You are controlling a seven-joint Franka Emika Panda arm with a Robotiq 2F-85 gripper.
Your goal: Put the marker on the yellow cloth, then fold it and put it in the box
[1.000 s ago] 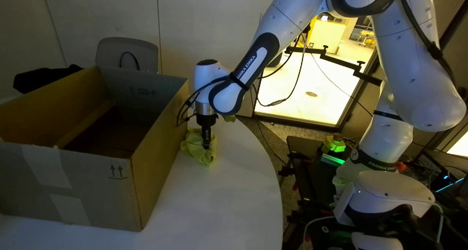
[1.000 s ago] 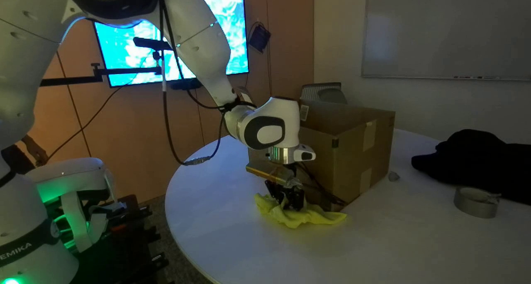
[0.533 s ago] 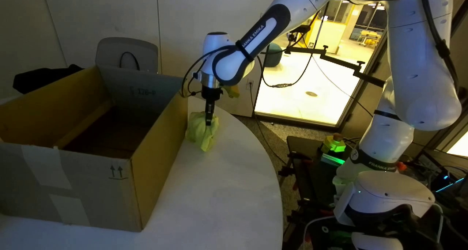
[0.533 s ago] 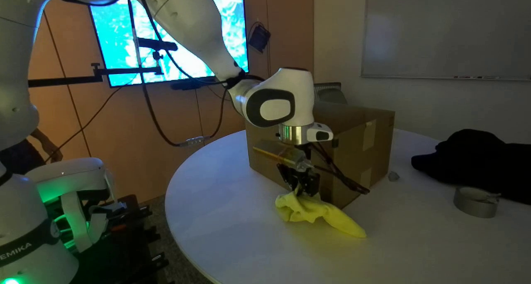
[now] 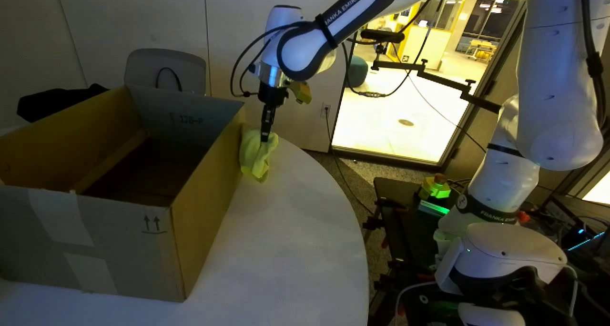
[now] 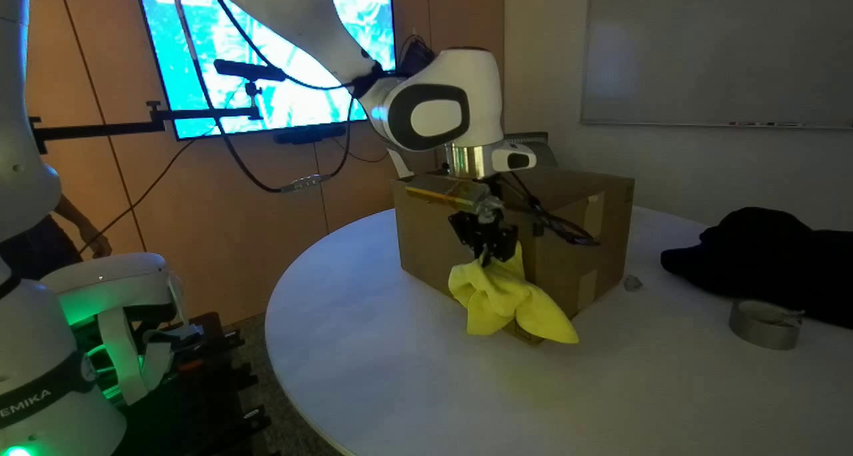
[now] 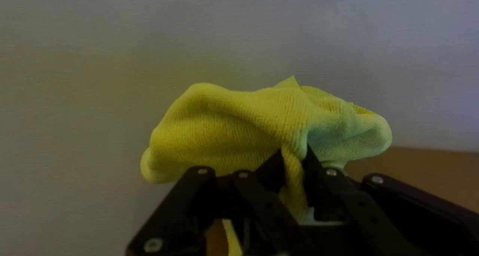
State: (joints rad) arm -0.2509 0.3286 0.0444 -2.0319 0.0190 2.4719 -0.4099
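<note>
My gripper [image 5: 265, 138] is shut on the yellow cloth [image 5: 254, 160] and points down. In an exterior view, the gripper [image 6: 486, 259] pinches the bunched cloth [image 6: 500, 301], which hangs in loose folds and appears clear of the table. In the wrist view, a fold of the cloth [image 7: 232, 136] runs between the fingertips [image 7: 295, 162]. The tan cardboard box [image 5: 207, 207] stands open at the top, close beside the cloth; it also shows in an exterior view [image 6: 426, 243]. The cloth hangs outside the box, below its rim. The marker is hidden or out of view.
The white round table [image 5: 290, 249] carries the box. A roll of tape [image 6: 764, 324], a small grey lump [image 6: 632, 283] and a black garment [image 6: 766, 263] lie on the table near the box. A chair [image 5: 167, 71] stands behind the box.
My gripper has risen with the cloth in it. The cloth lay crumpled on the table one second ago and now hangs beside the box wall. The box has not moved.
</note>
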